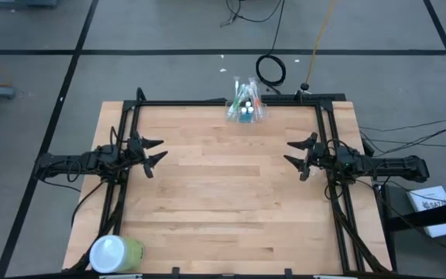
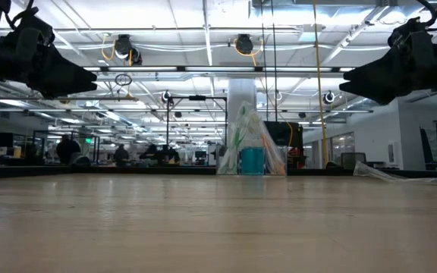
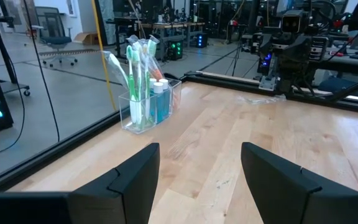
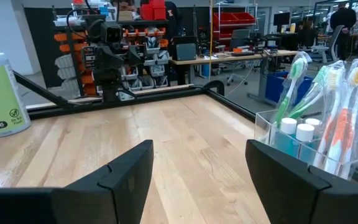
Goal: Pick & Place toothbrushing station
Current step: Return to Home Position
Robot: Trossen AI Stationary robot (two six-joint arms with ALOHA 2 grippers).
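The toothbrushing station (image 1: 246, 110) is a small clear holder with several toothbrushes and white-capped blue bottles. It stands on its base at the table's far edge, near the middle. It also shows in the low view (image 2: 250, 155), the left wrist view (image 3: 145, 106) and the right wrist view (image 4: 309, 140). My left gripper (image 1: 155, 153) hovers open over the table's left side. My right gripper (image 1: 296, 153) hovers open over the right side. Both are far from the station and hold nothing.
A big green cylinder with a white lid (image 1: 116, 253) stands at the table's near left corner and shows in the right wrist view (image 4: 0, 93). A black frame (image 1: 231, 101) runs along the table's far edge and sides. Bare wood lies between the grippers.
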